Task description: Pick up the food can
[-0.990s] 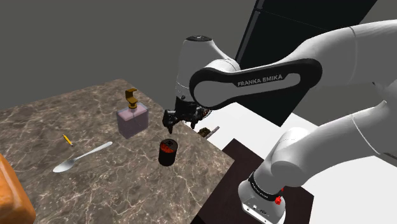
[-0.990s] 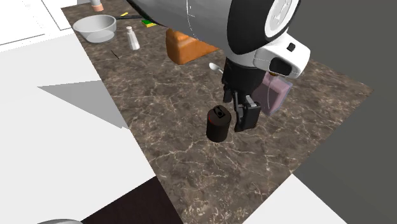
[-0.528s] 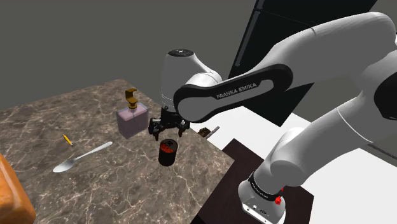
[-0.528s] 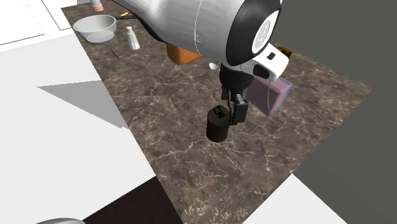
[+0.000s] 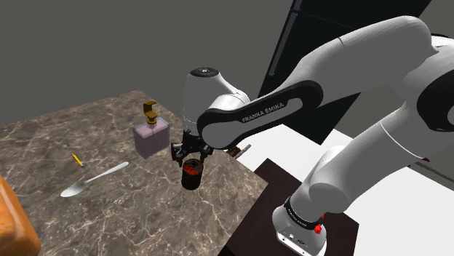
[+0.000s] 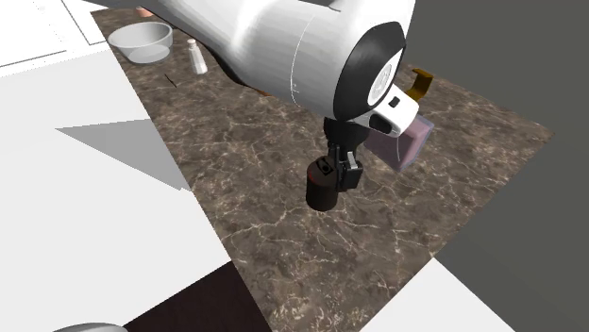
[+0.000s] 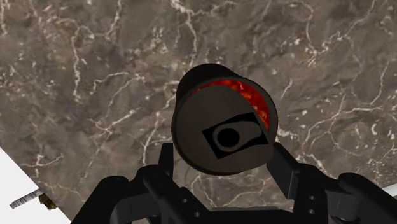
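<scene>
The food can (image 5: 192, 175) is a short dark cylinder with red showing under its part-opened pull-tab lid (image 7: 222, 137). It stands upright on the brown marble counter (image 5: 87, 211), near the edge closest to the stand. My black gripper (image 5: 191, 161) hangs straight down over it. In the wrist view the gripper (image 7: 224, 167) has one finger toward each side of the can (image 7: 219, 95), but it is not yet shut on the can. In the second exterior view the can (image 6: 321, 191) sits against the fingers (image 6: 345, 173), its base still on the counter.
A pink soap dispenser (image 5: 151, 137) stands just behind the can. A spoon (image 5: 93, 180) and a yellow pencil (image 5: 76, 159) lie toward the shoulder view's left, near an orange object (image 5: 14, 225). A bowl (image 6: 140, 40) and a small bottle (image 6: 197, 58) sit far off. The counter edge (image 5: 251, 196) is close.
The gripper has moved from beside the can to directly over it and come down. Its fingers, open before, are still open.
</scene>
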